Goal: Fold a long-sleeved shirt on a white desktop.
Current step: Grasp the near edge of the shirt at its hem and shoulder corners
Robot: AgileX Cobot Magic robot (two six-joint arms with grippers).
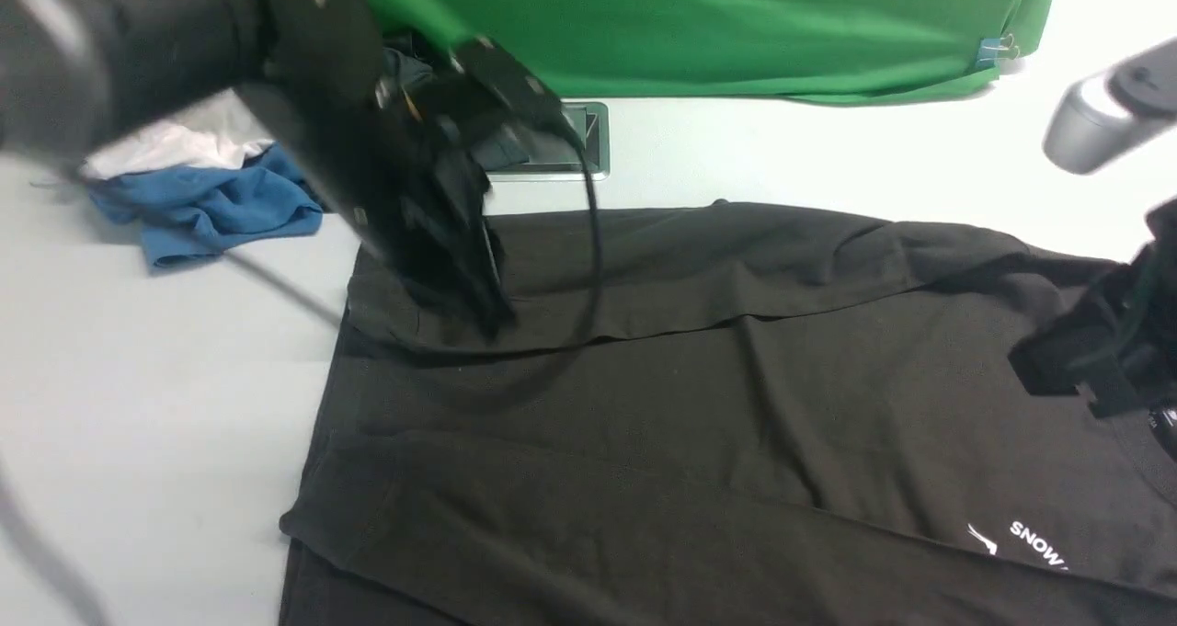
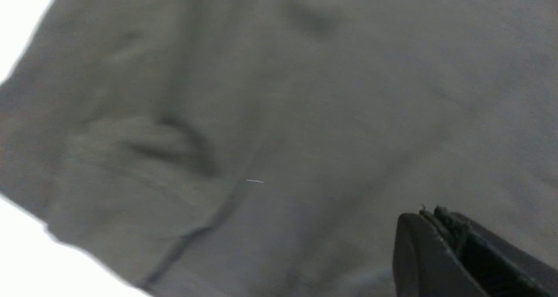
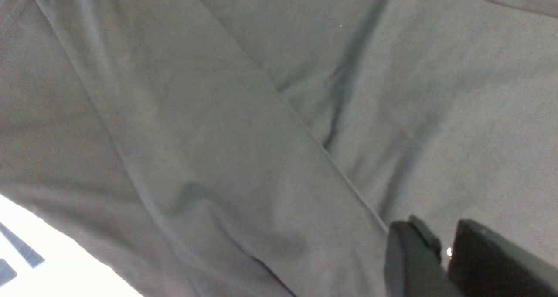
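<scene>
Left gripper (image 1: pixel 476 312) over long-sleeved shirt (image 1: pixel 736 405) spread on white desktop (image 1: pixel 156 396).

front view: from between the two arms, facing forward and down across the matte white desktop (image 1: pixel 782 162) toward the far green cloth backdrop (image 1: pixel 736 28). wrist views: very near, facing down onto the black-brown cotton long-sleeved shirt (image 1: pixel 736 405) (image 2: pixel 305 114) (image 3: pixel 218 135), shared with the front view.

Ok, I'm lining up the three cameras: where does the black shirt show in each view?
Front view: the shirt covers the middle and right, lower half.
Left wrist view: it fills nearly the whole picture.
Right wrist view: the same, nearly the whole picture.
Shared landmark: the white desk bordering the shirt's edge, in all three.
</scene>
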